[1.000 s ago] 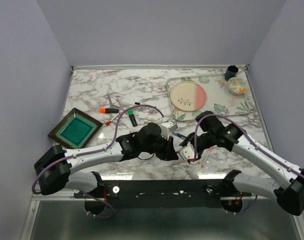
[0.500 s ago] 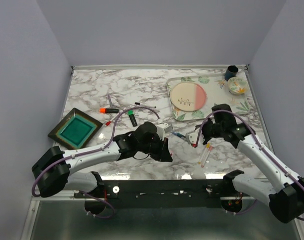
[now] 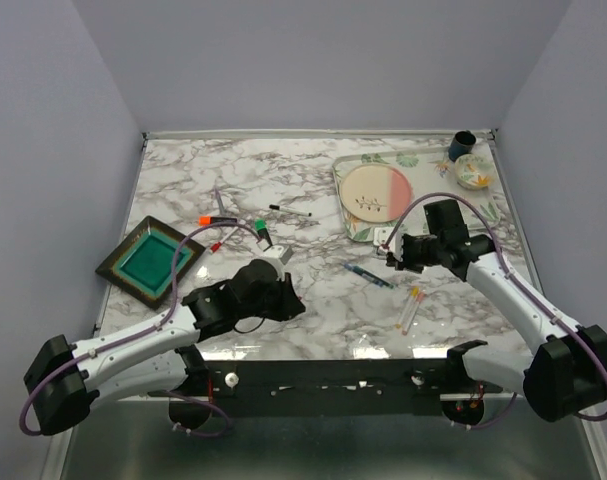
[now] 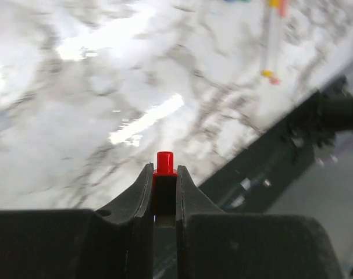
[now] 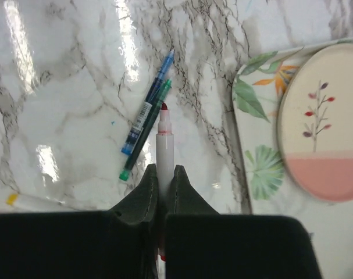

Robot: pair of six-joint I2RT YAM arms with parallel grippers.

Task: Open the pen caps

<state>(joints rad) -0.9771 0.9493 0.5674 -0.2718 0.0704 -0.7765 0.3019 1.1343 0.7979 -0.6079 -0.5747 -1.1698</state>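
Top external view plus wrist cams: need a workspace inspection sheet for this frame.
Surface: marble table, glare patches, no spill seen.
Job's things: red cap off its pen, in the left end effector; orange cap and green cap on their highlighters on the table.
Clutter: blue pen; green dish; floral tray with plate.
End effectors: left shut on red cap; right end effector shut on white pen, red tip bare.
Cables: purple cable loops over the left arm, another over the right; no snag seen.
Surroundings: plain walls; nothing else seen.
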